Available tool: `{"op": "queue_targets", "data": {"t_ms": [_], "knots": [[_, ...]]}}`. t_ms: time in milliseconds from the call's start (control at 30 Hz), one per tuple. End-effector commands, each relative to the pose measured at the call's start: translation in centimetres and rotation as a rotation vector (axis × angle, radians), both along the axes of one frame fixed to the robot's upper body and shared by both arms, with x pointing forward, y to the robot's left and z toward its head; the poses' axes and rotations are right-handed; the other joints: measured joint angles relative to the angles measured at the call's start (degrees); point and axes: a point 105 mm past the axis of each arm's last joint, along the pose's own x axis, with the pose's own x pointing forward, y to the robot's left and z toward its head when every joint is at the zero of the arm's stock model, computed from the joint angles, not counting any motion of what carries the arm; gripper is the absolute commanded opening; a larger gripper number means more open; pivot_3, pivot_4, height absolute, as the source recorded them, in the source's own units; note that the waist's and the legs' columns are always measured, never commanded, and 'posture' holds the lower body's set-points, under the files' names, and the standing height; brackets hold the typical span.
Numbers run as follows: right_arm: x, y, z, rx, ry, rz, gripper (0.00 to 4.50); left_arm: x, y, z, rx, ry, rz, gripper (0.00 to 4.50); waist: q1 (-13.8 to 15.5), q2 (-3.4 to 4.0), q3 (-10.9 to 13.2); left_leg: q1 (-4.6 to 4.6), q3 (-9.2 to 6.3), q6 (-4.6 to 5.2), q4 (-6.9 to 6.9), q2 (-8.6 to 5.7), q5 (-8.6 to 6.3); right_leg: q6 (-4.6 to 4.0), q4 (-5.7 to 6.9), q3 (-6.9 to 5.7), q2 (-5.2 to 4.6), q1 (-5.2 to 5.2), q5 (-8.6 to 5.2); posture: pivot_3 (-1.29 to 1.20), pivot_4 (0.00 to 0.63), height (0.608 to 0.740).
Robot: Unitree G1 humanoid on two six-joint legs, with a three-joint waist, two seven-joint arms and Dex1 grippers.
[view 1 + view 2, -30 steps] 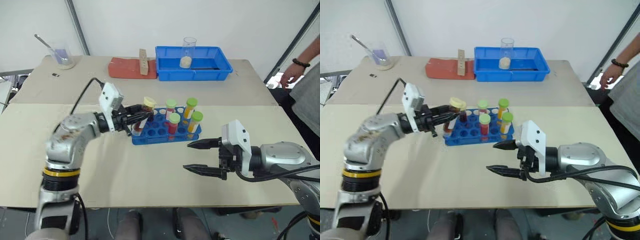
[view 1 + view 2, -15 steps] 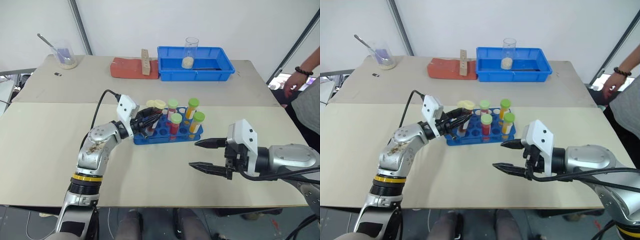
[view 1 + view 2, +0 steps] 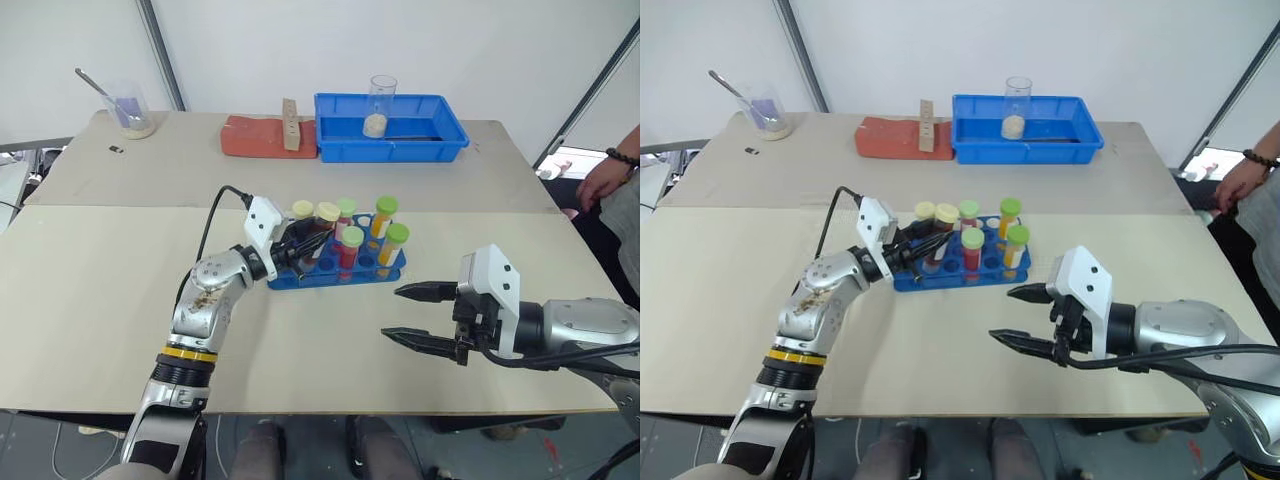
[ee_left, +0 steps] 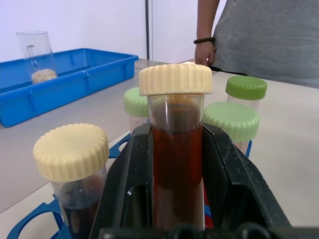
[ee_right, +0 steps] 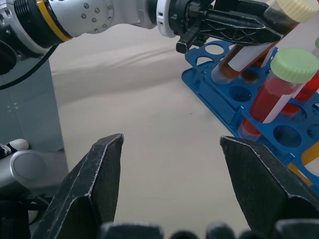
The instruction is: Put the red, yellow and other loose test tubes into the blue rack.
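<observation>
Nearest the robot, the right gripper point(image 3: 415, 313) hangs over bare table point(image 3: 90, 290) with its two black fingers spread wide and nothing between them, just short of the blue rack point(image 3: 335, 275). At the rack's left end the left gripper point(image 3: 303, 240) is clamped tight on a cream-capped tube point(image 4: 175, 144) of dark brownish-red liquid, held tilted with its lower end at the rack's holes. In the left wrist view the tube stands squeezed between both fingers point(image 4: 124, 189), beside a second cream-capped tube point(image 4: 72, 164) already seated, with green-capped tubes point(image 4: 235, 119) behind. The right wrist view catches the held tube's base at a hole; whether it is inside I cannot tell. Farther back lie a red block point(image 3: 255, 137), a blue tray point(image 3: 390, 127) holding a glass beaker point(image 3: 377, 103), and a person's hand point(image 3: 605, 180) at the right edge.
</observation>
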Motion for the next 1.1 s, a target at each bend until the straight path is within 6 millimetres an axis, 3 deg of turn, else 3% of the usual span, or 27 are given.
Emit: {"op": "queue_targets", "data": {"t_ms": [33,333,567,600,800,1100], "knots": [[-0.2,-0.1,0.9,-0.002,-0.051,-0.006,3.47,-0.1,0.4,-0.5,-0.007,-0.003,0.026,0.86,0.0,0.00,0.0,0.00,0.00,0.00,0.00,0.00,0.00,0.00,0.00,0.00,0.00,0.00,0.00,0.00,0.150,0.740],[0.5,-0.4,1.2,0.016,-0.081,-0.049,3.47,-0.8,1.1,-1.3,-0.011,-0.013,0.069,0.86,-0.1,0.01,0.0,0.13,0.01,0.00,-0.03,0.02,0.00,-0.01,0.00,0.01,0.01,0.07,-0.01,0.00,0.150,0.740],[1.0,-0.6,1.5,0.032,-0.094,-0.072,3.47,-1.0,2.0,-1.8,-0.004,-0.019,0.106,4.25,-0.1,0.01,0.0,0.13,0.02,0.00,-0.03,0.03,0.00,-0.01,0.00,0.01,0.01,0.08,-0.01,0.00,0.150,0.740],[1.0,-0.7,1.5,0.033,-0.094,-0.073,3.47,-1.1,2.1,-1.8,-0.004,-0.017,0.104,4.46,0.0,0.00,0.0,0.12,0.02,0.00,-0.03,0.02,0.00,-0.01,0.00,0.01,0.01,0.08,-0.01,0.00,0.150,0.740],[1.5,-1.2,1.8,0.029,-0.109,-0.082,3.47,-2.0,4.6,-1.7,0.094,-0.012,0.118,4.46,-0.2,0.00,0.0,0.11,0.03,0.00,-0.05,0.03,0.00,-0.05,-0.05,0.01,0.00,0.08,-0.04,0.00,0.150,0.740],[3.0,-5.4,3.2,-0.053,-0.278,-0.087,3.47,-4.4,10.9,1.2,0.445,-0.014,0.149,4.46,-0.1,0.00,0.0,0.14,0.09,-0.01,-0.13,0.08,-0.01,-0.43,-0.04,-0.01,0.00,-0.01,-0.28,0.00,0.150,0.740]]}}
